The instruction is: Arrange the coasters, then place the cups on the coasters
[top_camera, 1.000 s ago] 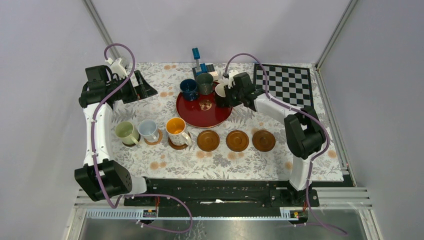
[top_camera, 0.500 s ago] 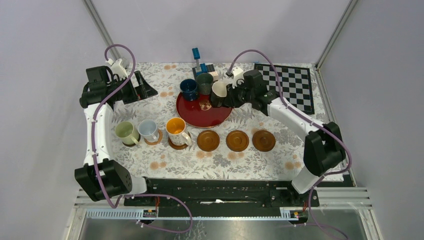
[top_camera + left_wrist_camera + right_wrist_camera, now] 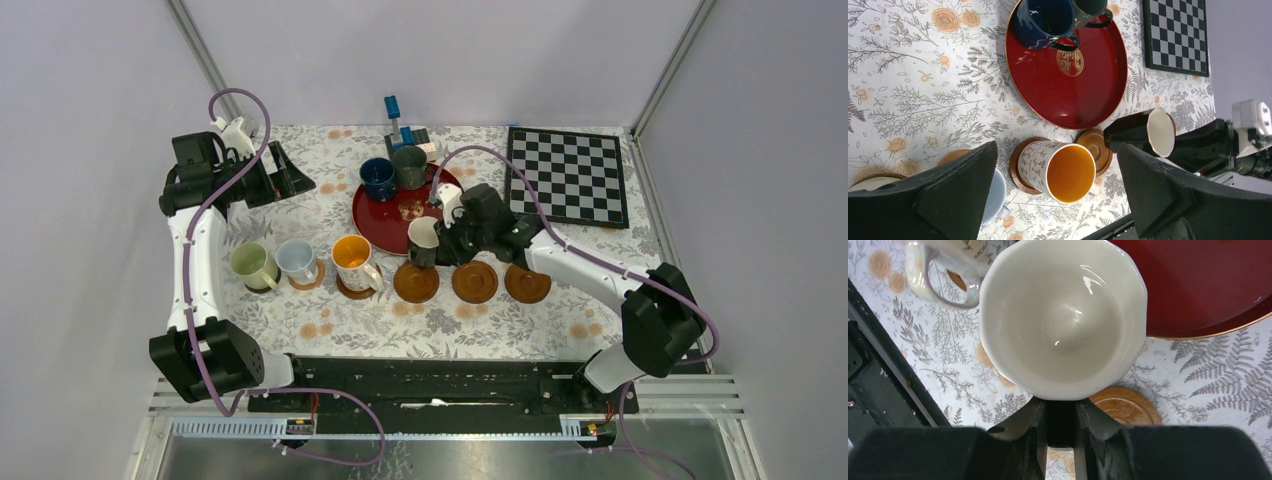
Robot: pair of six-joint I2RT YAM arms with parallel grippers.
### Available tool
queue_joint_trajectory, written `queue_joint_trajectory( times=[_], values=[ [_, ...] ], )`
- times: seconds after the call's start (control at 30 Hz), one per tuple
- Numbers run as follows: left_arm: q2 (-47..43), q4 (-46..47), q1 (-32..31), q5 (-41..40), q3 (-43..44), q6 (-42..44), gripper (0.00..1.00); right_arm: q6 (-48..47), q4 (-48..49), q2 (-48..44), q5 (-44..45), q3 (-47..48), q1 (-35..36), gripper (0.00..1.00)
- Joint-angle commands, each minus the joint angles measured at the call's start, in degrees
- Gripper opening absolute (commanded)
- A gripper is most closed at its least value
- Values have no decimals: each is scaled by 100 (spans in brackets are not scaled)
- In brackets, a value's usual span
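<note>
The right gripper (image 3: 1062,416) is clenched on the black cup (image 3: 1063,320), held close against it just off the near edge of the red tray (image 3: 1208,285). Only the top view shows three bare coasters (image 3: 474,282) lined just before that tray.

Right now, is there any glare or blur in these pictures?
Right wrist view: small bright glints inside the cream-lined cup. Left wrist view: the tool's dark fingers look soft; the red tray shines faintly. Top view: even light, sharp.

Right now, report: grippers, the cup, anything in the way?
Left gripper open, far left. Right gripper shut on black cup, tilted, near next empty coaster. Patterned cup close beside.
</note>
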Motion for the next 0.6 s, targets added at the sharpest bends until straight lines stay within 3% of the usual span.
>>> queue_joint_trajectory(
  times=[0.0,0.57],
  values=[
    [-212,245,42,51,-38,-57,99,129,535,-560,516,-65,329,0],
    [-256,245,41,60,-47,-71,99,287,821,-335,1359,-317,1197,0]
  ],
)
